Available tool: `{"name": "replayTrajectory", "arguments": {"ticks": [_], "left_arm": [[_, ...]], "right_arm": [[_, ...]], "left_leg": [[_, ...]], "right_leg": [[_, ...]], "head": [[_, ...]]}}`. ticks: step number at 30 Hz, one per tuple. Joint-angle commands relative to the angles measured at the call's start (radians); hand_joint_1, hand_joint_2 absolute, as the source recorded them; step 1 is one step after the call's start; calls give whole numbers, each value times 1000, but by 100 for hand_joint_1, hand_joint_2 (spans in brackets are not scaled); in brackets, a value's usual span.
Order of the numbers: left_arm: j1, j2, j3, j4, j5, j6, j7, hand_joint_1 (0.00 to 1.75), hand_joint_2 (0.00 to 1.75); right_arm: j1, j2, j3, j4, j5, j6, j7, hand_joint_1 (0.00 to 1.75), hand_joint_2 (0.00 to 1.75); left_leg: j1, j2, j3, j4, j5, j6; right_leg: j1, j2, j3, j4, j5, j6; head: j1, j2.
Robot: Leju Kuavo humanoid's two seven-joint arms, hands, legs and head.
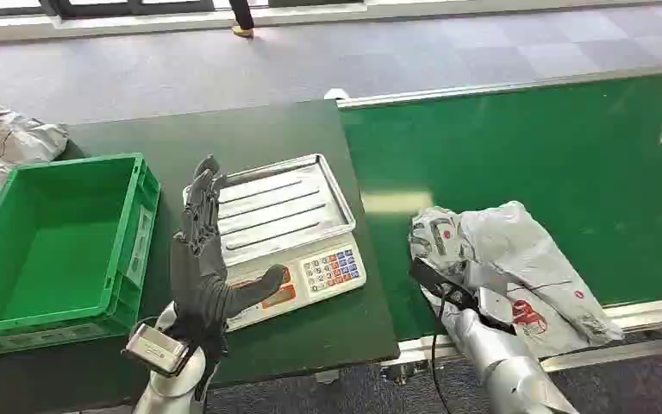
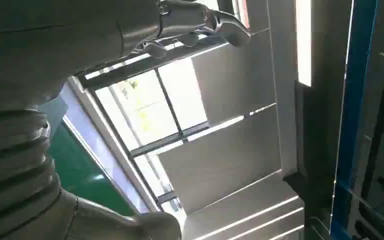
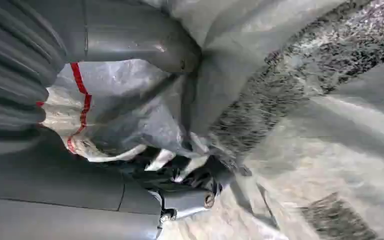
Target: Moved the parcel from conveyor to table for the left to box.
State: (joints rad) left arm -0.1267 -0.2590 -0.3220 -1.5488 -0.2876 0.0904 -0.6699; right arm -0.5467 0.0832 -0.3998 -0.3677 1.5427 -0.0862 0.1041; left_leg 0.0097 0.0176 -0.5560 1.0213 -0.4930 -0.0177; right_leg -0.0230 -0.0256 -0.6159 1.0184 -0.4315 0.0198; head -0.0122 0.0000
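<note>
The grey plastic parcel (image 1: 517, 259) with red markings lies crumpled on the green conveyor belt (image 1: 526, 138), near its front edge. My right arm reaches into it from below and the parcel hides most of the hand. Up close, my right hand (image 3: 55, 185) grips the parcel (image 3: 130, 105), with the thumb on one side of a fold and the fingers on the other. My left hand (image 1: 207, 259) is raised over the table (image 1: 250, 129) in front of the scale, fingers spread and holding nothing. The left hand (image 2: 40, 100) faces the ceiling in its wrist view.
A silver weighing scale (image 1: 284, 220) with a keypad stands on the dark green table, beside the belt. A green crate (image 1: 60, 241), with nothing in it, sits at the table's left. More grey parcels (image 1: 13, 138) are piled beyond the crate.
</note>
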Motion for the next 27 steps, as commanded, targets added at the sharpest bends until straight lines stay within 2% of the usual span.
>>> {"name": "replayTrajectory", "arguments": {"ticks": [1,2,8,10,11,12,13,15,16,17,18,19,20,21,23,24,25,27], "left_arm": [[-42,12,44,66,-6,-14,3,0,175],[-44,11,47,68,-7,-15,3,0,175],[-45,11,48,68,-7,-16,3,0,175],[-44,9,56,69,-13,-19,0,0,175],[-42,9,63,68,-17,-19,-4,0,175],[-40,11,67,66,-20,-18,-6,0,175],[-32,13,77,56,-24,-14,-11,0,175],[-16,14,94,37,-30,-15,-16,0,175],[-8,12,100,28,-31,-14,-17,0,175],[1,8,101,14,-33,-18,-17,0,175],[1,7,98,12,-33,-25,-13,0,175],[-1,5,93,18,-32,-28,-10,0,175],[-8,1,87,32,-32,-29,-8,0,175],[-14,-1,82,42,-31,-28,-8,0,175],[-16,-1,79,47,-31,-30,-9,0,175],[-17,-1,78,50,-31,-29,-8,0,175],[-18,-4,73,55,-31,-28,-6,0,175],[-18,-5,67,62,-30,-24,-1,0,175]], "right_arm": [[-4,-15,22,71,6,-14,-26,175,175],[-8,-11,21,70,-1,-20,-53,175,175],[-11,-9,21,70,-1,-19,-53,175,175],[-10,3,14,58,-36,-38,-155,175,175],[-10,20,14,35,-68,-71,-264,175,175],[-11,34,13,16,-91,-96,-330,175,175],[-3,72,13,-58,-156,-169,-479,175,175],[48,128,85,-279,-269,-209,-546,175,175],[95,164,111,-443,-380,-328,-615,175,175],[162,171,194,-652,-415,-322,-556,175,175],[204,176,234,-795,-468,-399,-536,175,175],[237,174,268,-907,-478,-421,-520,175,175],[266,178,283,-1036,-418,-507,-448,175,175],[281,172,306,-1095,-403,-485,-406,175,175],[285,168,311,-1113,-401,-474,-395,175,175],[284,174,300,-1110,-400,-521,-392,175,175],[280,193,277,-1125,-305,-612,-372,175,175],[280,253,205,-1226,-260,-612,-393,175,175]], "left_leg": [[1,-3,-1,-3,3,1],[1,-2,0,-2,1,0],[1,-1,0,-2,1,0],[1,-1,0,-2,1,0],[1,-2,0,-3,1,0],[1,0,0,-1,0,0],[1,0,-1,-2,1,0],[1,3,-2,-3,1,0],[1,6,-2,-2,0,0],[0,7,-4,-1,-1,-1],[1,9,-3,-3,0,-1],[0,7,-12,-1,-1,-2],[0,1,-8,-1,1,-2],[0,-1,-9,-1,1,-2],[0,-6,-9,0,2,-1],[0,-6,-9,-1,1,-1],[0,-6,-8,-2,1,-1],[0,-2,-8,-1,1,-2]], "right_leg": [[1,1,0,-4,2,-3],[1,0,0,-2,1,-2],[1,1,0,-2,1,-2],[1,1,0,-2,1,-2],[1,2,0,-3,1,-2],[1,3,-1,-1,1,-2],[1,3,-2,-2,1,-2],[1,7,-3,-3,3,-3],[1,9,-4,-1,3,-3],[0,10,-6,1,2,-3],[1,13,-6,-1,3,-5],[0,9,-8,1,2,-4],[0,3,-10,1,1,-3],[0,2,-11,2,0,-4],[0,-2,-10,2,-1,-4],[1,-3,-9,2,-1,-3],[1,-2,-7,0,-1,-3],[1,2,-9,1,0,-3]], "head": [[0,0],[0,0],[0,0],[0,0],[0,0],[0,0],[0,0],[0,0],[0,0],[0,0],[0,0],[0,0],[0,0],[0,0],[0,0],[0,0],[0,0],[0,0]]}}
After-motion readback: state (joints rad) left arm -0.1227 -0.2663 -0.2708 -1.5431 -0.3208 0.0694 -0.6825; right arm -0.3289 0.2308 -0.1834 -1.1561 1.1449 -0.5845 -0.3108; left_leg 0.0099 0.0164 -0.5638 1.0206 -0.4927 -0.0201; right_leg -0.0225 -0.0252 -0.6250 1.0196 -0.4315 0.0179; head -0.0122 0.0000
